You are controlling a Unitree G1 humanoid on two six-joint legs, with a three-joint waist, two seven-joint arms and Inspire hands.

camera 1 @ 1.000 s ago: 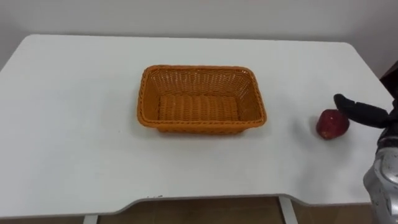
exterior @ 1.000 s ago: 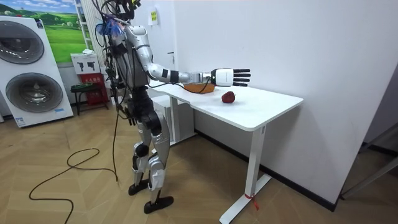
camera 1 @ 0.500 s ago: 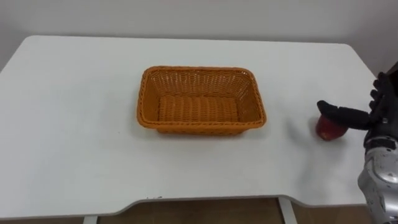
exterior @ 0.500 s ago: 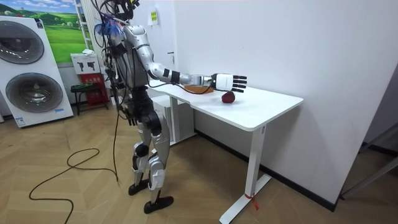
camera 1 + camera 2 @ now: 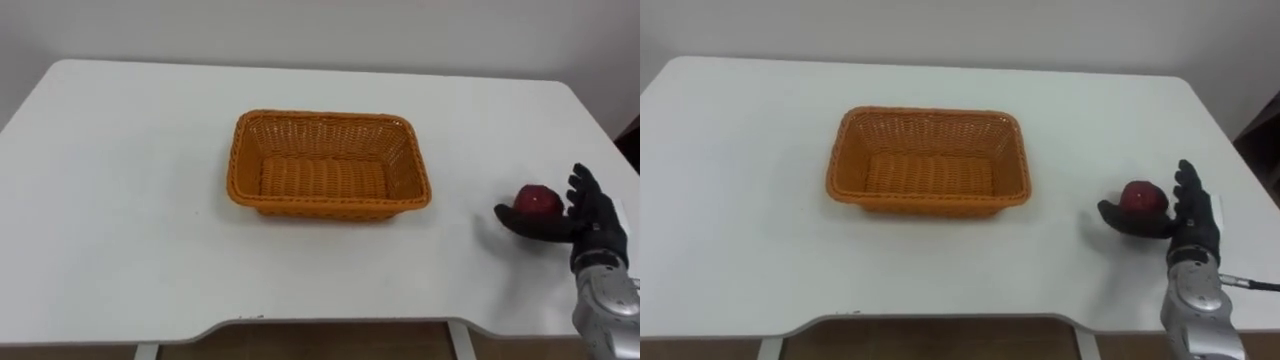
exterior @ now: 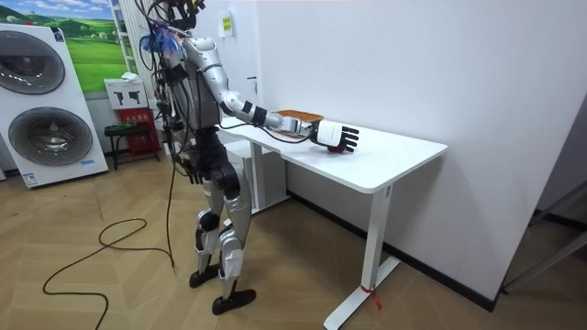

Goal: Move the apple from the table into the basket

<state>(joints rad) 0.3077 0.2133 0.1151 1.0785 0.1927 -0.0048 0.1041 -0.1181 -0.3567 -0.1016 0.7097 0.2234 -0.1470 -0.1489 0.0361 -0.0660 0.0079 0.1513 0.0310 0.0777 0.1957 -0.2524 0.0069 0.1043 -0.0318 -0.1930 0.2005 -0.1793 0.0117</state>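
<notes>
A dark red apple rests on the white table near its right edge. My right hand is low at the table around the apple and open. Its thumb reaches across the near side of the fruit, and its fingers stand fairly straight on the apple's right. An empty orange woven basket sits in the middle of the table, a good way left of the apple. In the room view I stand at the table's long side with the right arm stretched out over it, the hand just past the basket.
The table's right edge runs close behind my right hand. Wide bare tabletop lies left of and in front of the basket. Two washing machines stand at the room view's left, well behind me.
My right hand has dropped from above the apple to table level and drawn nearer, so thumb and fingers now flank the apple. The apple and basket stay put.
</notes>
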